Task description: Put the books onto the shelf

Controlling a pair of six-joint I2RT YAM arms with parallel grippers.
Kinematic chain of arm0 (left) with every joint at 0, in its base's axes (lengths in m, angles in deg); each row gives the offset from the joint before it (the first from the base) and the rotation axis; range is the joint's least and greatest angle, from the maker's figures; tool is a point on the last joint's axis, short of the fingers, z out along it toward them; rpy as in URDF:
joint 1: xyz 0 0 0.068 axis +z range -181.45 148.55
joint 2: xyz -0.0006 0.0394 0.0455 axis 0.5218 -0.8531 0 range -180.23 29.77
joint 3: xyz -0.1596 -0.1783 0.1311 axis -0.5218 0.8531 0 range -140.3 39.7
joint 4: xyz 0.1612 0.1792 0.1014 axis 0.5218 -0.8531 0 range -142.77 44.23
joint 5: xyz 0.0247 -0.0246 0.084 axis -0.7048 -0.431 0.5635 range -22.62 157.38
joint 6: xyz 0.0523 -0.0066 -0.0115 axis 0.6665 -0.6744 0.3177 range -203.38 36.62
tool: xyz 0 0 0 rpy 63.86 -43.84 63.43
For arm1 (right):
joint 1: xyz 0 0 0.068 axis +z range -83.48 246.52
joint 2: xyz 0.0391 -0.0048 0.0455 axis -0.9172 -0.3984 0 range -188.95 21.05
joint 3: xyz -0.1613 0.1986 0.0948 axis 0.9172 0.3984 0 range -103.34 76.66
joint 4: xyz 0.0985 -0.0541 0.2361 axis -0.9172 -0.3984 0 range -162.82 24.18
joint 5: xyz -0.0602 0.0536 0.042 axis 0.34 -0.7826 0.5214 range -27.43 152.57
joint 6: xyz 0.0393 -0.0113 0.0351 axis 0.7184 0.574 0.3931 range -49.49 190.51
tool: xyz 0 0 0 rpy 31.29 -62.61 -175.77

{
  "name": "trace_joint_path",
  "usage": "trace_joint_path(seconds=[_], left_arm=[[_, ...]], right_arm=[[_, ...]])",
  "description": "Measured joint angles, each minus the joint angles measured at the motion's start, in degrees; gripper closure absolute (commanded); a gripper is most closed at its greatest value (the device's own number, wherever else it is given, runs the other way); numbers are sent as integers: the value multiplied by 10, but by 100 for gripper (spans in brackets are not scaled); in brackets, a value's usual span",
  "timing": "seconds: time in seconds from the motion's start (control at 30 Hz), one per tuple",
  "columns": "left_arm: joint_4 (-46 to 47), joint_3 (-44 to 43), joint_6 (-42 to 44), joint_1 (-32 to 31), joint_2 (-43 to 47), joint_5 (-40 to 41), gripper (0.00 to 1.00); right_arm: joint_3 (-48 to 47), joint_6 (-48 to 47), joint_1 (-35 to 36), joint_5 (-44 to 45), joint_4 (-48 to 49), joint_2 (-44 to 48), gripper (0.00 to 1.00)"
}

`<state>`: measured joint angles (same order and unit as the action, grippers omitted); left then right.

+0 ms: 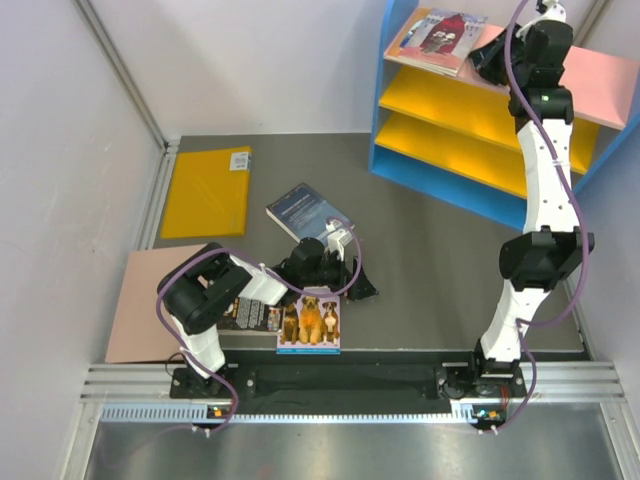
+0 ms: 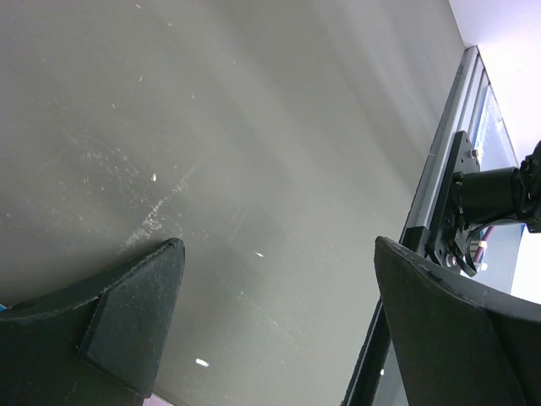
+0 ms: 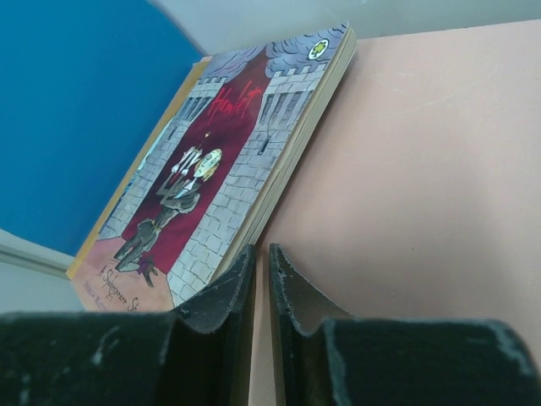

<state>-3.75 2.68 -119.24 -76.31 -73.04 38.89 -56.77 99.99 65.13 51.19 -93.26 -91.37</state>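
The shelf (image 1: 385, 110) has blue sides, a pink top board (image 3: 414, 161) and yellow inner shelves. On that top board lies a red-and-white castle-cover book (image 3: 224, 161) (image 1: 440, 35), with a tan edge showing under it. My right gripper (image 3: 260, 254) (image 1: 487, 58) is shut and holds nothing, its tips right at that book's near edge. On the table lie a dark navy book (image 1: 305, 210), a blue book with three dogs (image 1: 310, 322) and a black book (image 1: 245, 315) partly under my left arm. My left gripper (image 2: 277, 245) (image 1: 352, 275) hangs open over bare table.
A yellow book (image 1: 207, 190) lies at the back left and a pinkish-brown board (image 1: 145, 305) at the front left. White walls close in on the left and behind. The metal rail (image 1: 350, 385) with both arm bases runs along the near edge.
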Motion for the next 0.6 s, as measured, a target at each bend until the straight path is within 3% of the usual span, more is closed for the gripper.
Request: trace_joint_path(seconds=[0.6], left_arm=[[0, 0, 0, 0, 0, 0, 1]], right_arm=[[-25, 8, 9, 12, 21, -26, 87]])
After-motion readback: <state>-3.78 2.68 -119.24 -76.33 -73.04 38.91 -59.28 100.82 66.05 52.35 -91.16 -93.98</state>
